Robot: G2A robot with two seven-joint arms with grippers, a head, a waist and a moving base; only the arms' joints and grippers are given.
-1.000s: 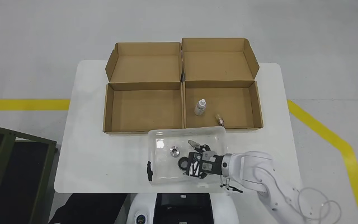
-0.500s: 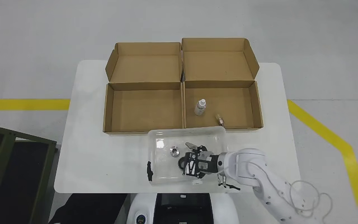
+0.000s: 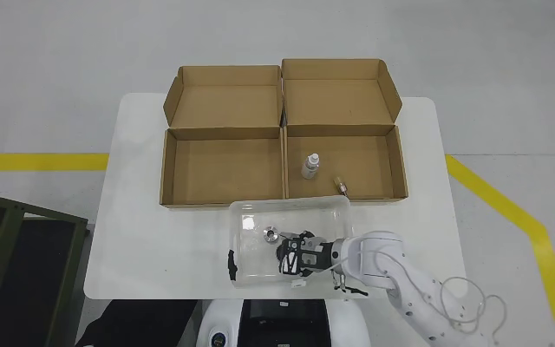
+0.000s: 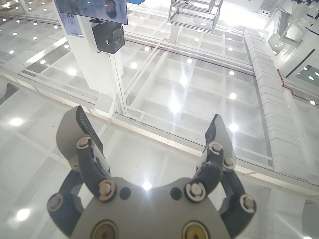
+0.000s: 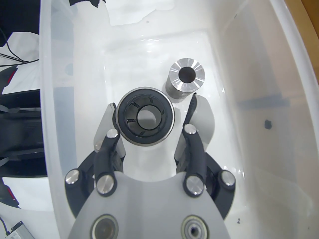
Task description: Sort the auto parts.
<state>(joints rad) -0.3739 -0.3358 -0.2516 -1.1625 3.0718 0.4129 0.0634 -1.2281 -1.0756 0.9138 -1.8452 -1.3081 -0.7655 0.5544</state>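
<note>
As sorting stands: partly done, I judge; bottle (image 3: 310,165) and brass fitting (image 3: 341,184) lie in right box (image 3: 373,165), 12 o'clock of clear bin (image 3: 260,206).
Left to sort: black ring (image 5: 145,138) and metal cylinder (image 5: 199,75) in bin, cylinder at 11 o'clock of ring.
Right gripper (image 5: 153,100): fingers spread around ring, not clamped.
Left gripper (image 4: 148,114): fingers wide, holding nothing, facing ceiling (image 4: 199,75).
Table (image 3: 139,217): white, rounded corners.
Room: grey floor (image 3: 87,69), yellow line (image 3: 52,161) at table's 9 o'clock.

Black bearing (image 5: 145,119) lies flat in the bin (image 3: 286,206), steel sleeve (image 3: 270,232) upright at its 11 o'clock; white bottle (image 3: 310,165) and, at its 4 o'clock, brass fitting (image 3: 341,184) lie in the right box (image 3: 381,165)
</note>
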